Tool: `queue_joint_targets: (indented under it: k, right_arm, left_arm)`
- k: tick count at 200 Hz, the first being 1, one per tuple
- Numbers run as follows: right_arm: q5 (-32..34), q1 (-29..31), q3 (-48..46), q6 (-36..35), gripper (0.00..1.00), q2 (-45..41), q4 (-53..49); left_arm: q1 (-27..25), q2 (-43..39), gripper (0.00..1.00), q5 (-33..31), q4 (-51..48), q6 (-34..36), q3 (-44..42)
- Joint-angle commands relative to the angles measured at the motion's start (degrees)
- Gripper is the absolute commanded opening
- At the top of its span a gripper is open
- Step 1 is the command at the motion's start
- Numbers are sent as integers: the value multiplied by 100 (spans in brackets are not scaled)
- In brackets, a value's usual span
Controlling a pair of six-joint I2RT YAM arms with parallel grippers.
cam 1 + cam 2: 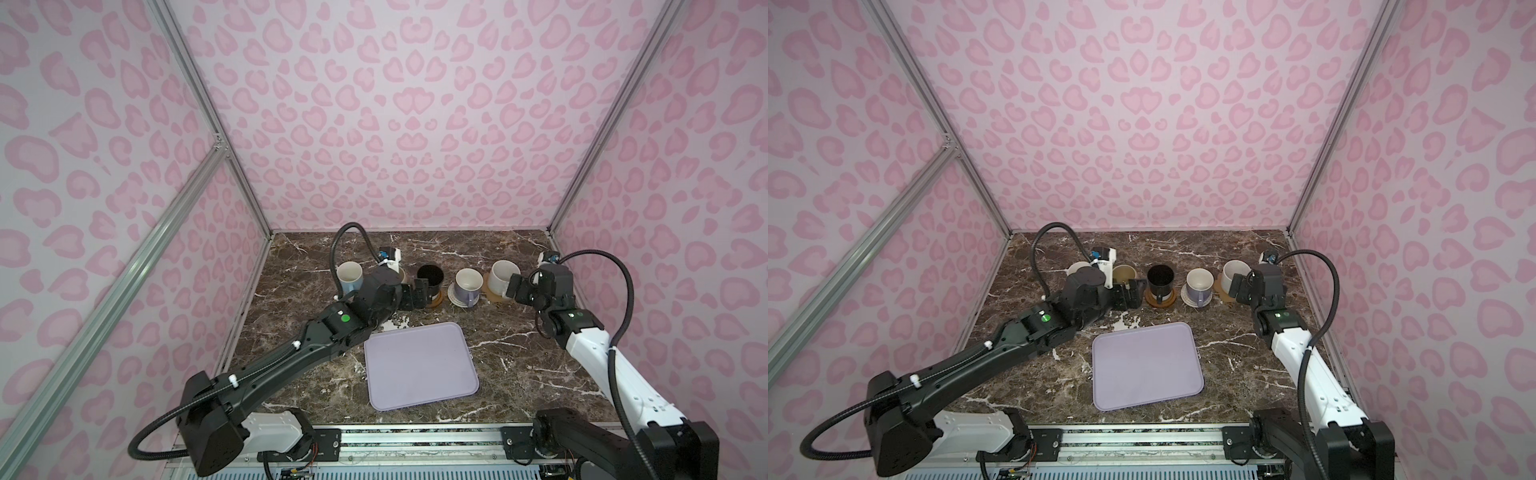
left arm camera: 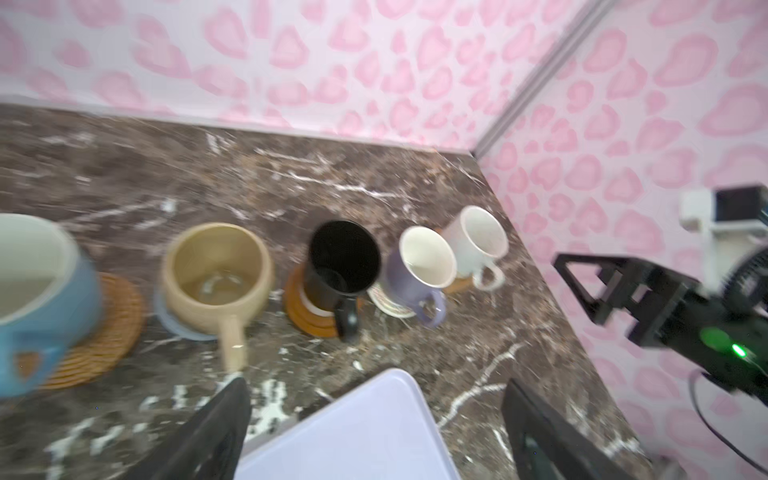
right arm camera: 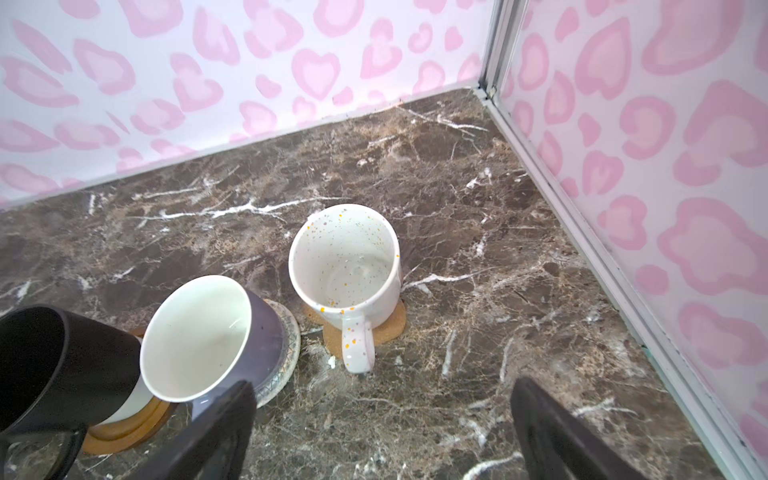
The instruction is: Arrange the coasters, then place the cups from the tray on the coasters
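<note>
From blue cup to speckled cup, all five sit on coasters; the tray is bare. Your left gripper and right gripper gape wide, empty: your task looks done.

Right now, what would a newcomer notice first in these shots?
A row of five mugs lines the far side of the marble table, each standing on its own coaster. In front of them the lavender tray lies bare. The left gripper and right gripper hang open beside the row, holding nothing, all boxed in by pink heart-patterned walls.
</note>
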Motion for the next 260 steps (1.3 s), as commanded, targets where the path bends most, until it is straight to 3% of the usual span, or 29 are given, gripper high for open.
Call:
queue_joint_targets:
  k: [1,23,35,64,82,107,123,154,178,186,201,220,228,237,245,260]
  right_arm:
    - [488,5,-784,-25,98,-331,1048]
    - [960,8,-1247,-335,96,-324,1663]
    - [962,11,-1429,-724,95,-235,1986]
    - [1131,-42,-1873,-907,95,175,3122]
    - [979,-51,-2103,-1022,94,611,4036]
    - [767,-58,-2524,-1182,93,1132,5313]
    - [700,-48,-2762,-1322,92,1422,6152]
    - [761,-52,-2777,-1696,93,1751,6723]
    - [800,-96,-2694,-1623,94,2351,7085]
    - [810,-109,-2669,-1598,94,2558,7219]
    - [737,-119,-2544,-1627,95,2851,7345]
    - [594,-244,-2361,-1521,98,2898,7081]
    - [543,-282,-2309,-1473,98,2828,6874]
    - [525,-288,-2219,-1478,99,2736,6521]
    - [530,-290,-2235,-1486,99,2775,6611]
    - [570,-285,-2281,-1466,99,2803,6760]
  left_arm:
    - [118,-700,96,-1869,286,952,-753]
    - [544,-1434,97,-2834,987,1633,-1761]
    - [969,-1772,98,-2811,1426,1951,-2278]
    - [1839,-2253,98,-2968,2733,2807,-3299]
    - [2670,-2214,97,-2833,3001,2752,-3606]
    - [3509,-1706,97,-1452,4421,2993,-4272]
    - [4016,-1201,97,-872,4810,2641,-4384]
    - [4865,20,97,280,5742,2224,-4365]
    - [5179,892,97,865,6256,2233,-4173]
    - [5183,879,97,1011,5940,2312,-4025]
    - [5185,947,97,1322,6215,2442,-4115]
    - [5189,1496,97,1832,7243,2580,-4320]
    - [5181,1288,97,1910,6535,2680,-4169]
    - [5176,1465,97,1957,6948,2671,-4218]
    - [5178,1346,97,1953,6487,2722,-4105]
    - [5142,1376,97,1903,6520,2748,-4095]
